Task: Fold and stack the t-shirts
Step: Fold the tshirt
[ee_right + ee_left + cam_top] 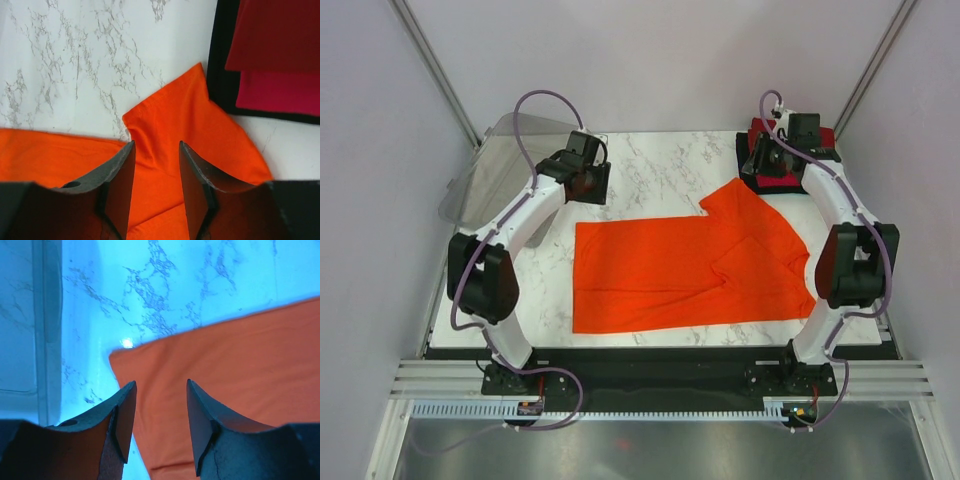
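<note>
The bright orange t-shirt [685, 268] lies flat on the marble table, one sleeve [192, 107] sticking out toward the far right. A stack of folded t-shirts, dark red [277, 35] over pinkish-red [280, 92] over black [220, 60], sits at the far right corner [790, 175]. My left gripper [161, 390] hangs open above the orange shirt's far-left corner [120, 357], holding nothing. Over the sleeve, my right gripper [157, 150] is open with only cloth showing below its gap.
A clear plastic bin [490, 170] leans at the far left edge of the table. Bare marble [660, 165] lies between the two grippers. Frame posts and grey walls close in both sides.
</note>
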{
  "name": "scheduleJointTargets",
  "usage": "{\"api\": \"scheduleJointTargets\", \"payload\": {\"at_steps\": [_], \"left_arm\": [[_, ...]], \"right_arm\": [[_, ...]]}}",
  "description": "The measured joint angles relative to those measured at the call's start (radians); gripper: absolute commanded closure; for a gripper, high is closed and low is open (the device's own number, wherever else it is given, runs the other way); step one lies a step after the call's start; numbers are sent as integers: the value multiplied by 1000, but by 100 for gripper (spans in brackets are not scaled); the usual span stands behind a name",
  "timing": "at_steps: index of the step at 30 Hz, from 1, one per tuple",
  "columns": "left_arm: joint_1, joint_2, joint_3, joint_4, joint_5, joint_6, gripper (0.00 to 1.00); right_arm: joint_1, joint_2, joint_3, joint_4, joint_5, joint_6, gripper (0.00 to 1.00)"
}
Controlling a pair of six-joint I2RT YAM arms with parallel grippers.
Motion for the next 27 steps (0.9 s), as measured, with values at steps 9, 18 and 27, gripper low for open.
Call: {"api": "scheduleJointTargets", "payload": {"at_steps": [9,18,27], "left_arm": [[18,137,17,-9,-15,80,48],[17,235,87,-27,-15,75,50],[5,236,98,-32,-21,13,50]], "right_arm": [[1,193,162,-2,-1,-137,53],[11,361,318,-48,73,-236,52],[41,466,377,-75,113,-309,54]]}}
